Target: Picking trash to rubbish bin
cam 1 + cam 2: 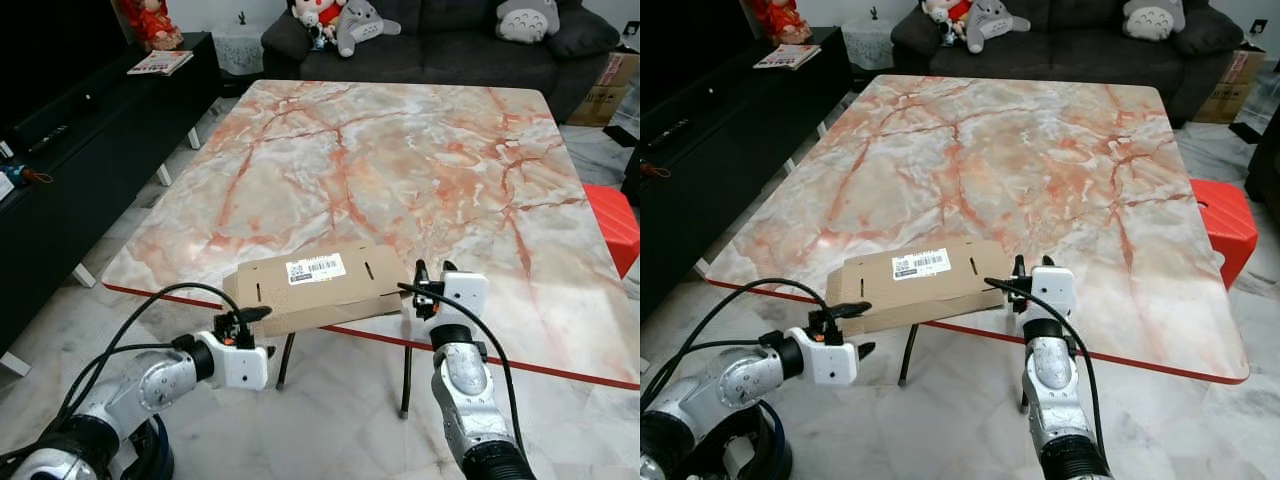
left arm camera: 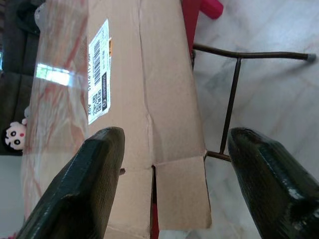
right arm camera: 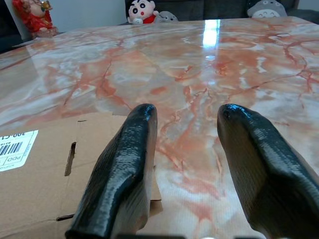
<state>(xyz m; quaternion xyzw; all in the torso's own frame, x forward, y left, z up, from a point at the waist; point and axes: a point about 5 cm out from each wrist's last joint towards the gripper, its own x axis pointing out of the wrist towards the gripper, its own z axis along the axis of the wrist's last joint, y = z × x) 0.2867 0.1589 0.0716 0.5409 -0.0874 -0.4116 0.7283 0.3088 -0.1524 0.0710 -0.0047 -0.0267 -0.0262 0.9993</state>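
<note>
Both arms reach forward from the bottom of the head views, over the pale marble floor [image 1: 340, 400]. On the left, the left gripper [image 1: 248, 328] is held sideways just below the near left end of the flattened cardboard box [image 1: 315, 290]. Its two black fingers [image 2: 89, 184] are spread wide apart and hold nothing; in the left wrist view the end flap of the box lies between them, but I cannot tell if they touch it. On the right, the right gripper [image 1: 433, 272] stands at the near edge of the table [image 1: 400, 150], just beside the right end of the box. Its fingers [image 3: 124, 169] are also parted and empty, and one finger is right next to the corner of the cardboard.

That box is the trash here. It lies flat at the near edge of the marble table and hangs a little over the red rim, with a white barcode label [image 1: 316, 268] on top. Under the edge, thin dark table legs [image 1: 406, 375] stand between the two arms.

Behind the box the table top is wide and bare up to its far edge. To the left runs a long black cabinet [image 1: 90, 150] with a book [image 1: 160, 63] on it, and a strip of floor separates it from the table. To the right, a red stool [image 1: 612, 225] is close to the table side. Farthest away is a dark sofa [image 1: 440, 45] with plush toys [image 1: 345, 22], and a cardboard carton [image 1: 612, 90] is beside it.
</note>
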